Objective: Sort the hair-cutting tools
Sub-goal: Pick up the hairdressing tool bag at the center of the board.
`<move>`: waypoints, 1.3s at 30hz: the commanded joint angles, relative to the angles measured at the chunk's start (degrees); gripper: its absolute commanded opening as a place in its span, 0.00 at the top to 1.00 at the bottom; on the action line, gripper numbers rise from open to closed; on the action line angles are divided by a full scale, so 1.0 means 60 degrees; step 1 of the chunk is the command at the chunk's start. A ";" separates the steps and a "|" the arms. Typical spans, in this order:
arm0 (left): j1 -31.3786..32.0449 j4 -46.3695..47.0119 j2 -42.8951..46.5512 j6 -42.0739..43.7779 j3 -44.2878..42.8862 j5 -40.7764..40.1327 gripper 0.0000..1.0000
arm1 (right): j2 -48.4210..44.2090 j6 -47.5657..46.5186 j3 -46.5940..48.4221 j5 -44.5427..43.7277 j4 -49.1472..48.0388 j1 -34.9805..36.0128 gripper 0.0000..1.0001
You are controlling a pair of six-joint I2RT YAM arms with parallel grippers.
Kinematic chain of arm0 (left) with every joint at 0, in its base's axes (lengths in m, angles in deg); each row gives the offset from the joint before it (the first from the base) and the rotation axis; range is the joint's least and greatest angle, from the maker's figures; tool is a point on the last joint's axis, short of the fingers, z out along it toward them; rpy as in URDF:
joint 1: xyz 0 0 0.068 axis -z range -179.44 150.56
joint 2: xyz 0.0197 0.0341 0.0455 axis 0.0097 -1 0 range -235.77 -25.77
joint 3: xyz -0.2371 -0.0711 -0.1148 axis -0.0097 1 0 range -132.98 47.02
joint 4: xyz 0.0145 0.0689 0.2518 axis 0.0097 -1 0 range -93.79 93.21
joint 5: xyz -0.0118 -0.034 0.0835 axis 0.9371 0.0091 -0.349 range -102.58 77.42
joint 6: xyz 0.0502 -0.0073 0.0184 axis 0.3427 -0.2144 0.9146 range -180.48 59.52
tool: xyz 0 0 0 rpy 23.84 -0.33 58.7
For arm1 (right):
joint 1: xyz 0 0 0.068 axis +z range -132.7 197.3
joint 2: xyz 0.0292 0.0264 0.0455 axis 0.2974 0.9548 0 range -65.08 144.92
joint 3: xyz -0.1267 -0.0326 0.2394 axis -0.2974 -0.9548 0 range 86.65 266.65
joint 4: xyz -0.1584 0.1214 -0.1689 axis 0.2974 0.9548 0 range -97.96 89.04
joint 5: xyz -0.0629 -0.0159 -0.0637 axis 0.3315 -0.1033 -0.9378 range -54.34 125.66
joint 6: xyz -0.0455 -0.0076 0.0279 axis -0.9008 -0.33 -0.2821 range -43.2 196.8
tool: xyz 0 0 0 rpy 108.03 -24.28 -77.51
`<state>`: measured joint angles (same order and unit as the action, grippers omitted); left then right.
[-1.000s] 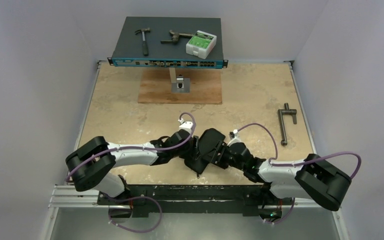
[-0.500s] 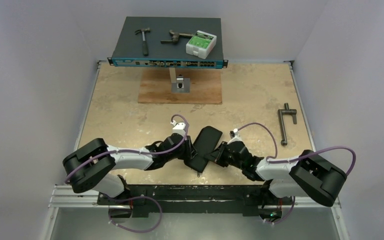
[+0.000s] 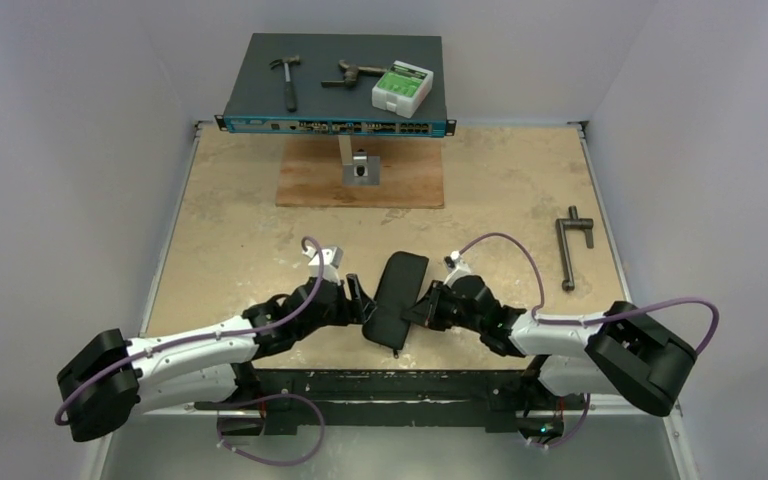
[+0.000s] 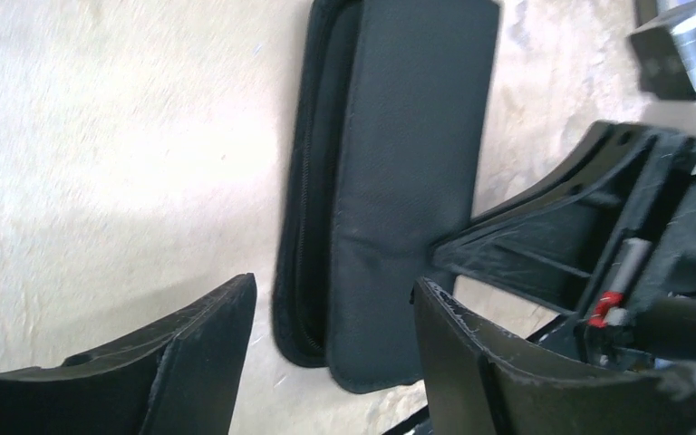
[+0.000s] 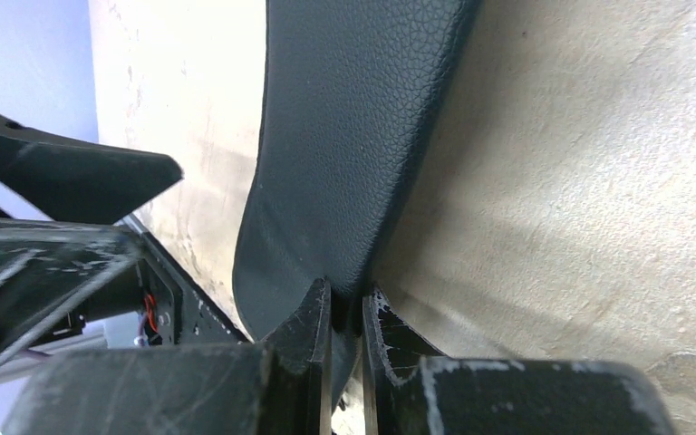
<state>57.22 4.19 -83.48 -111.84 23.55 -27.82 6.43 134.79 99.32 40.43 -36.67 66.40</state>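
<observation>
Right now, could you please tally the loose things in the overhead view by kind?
Black zippered textured case: 1
Hand tools (dark-handled hammer, rusty metal tool): 2
White-and-green plastic box: 1
Grey T-shaped metal bar: 1
Total: 5

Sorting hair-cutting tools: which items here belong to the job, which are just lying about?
Job: black zip case, pinched by the right gripper; no hair tools showing.
Lying about: hammer, rusty tool, green-white box, grey T-shaped bar.
</observation>
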 commanded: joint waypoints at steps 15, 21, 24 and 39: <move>-0.0164 0.2097 -0.1715 -0.0013 0.0246 0.0916 0.33 | 0.0325 -0.0620 0.0311 0.0210 0.1685 0.0034 0.65; -0.0172 0.2113 -0.1504 -0.0038 0.0378 0.0484 0.34 | -0.0292 -0.0551 0.0479 -0.0041 0.2490 0.0034 0.45; -0.0186 0.1786 -0.1831 0.0193 -0.0014 0.0374 0.34 | -0.0818 -0.0111 0.0267 -0.0625 0.2964 0.0021 0.45; -0.0372 0.1648 -0.3951 -0.0544 -0.0186 0.0937 0.71 | 0.0515 0.1081 -0.0399 0.0434 0.0293 -0.0783 0.30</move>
<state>55.54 15.68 -104.53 -113.56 21.04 -22.99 4.24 140.24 98.18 41.88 -34.26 62.31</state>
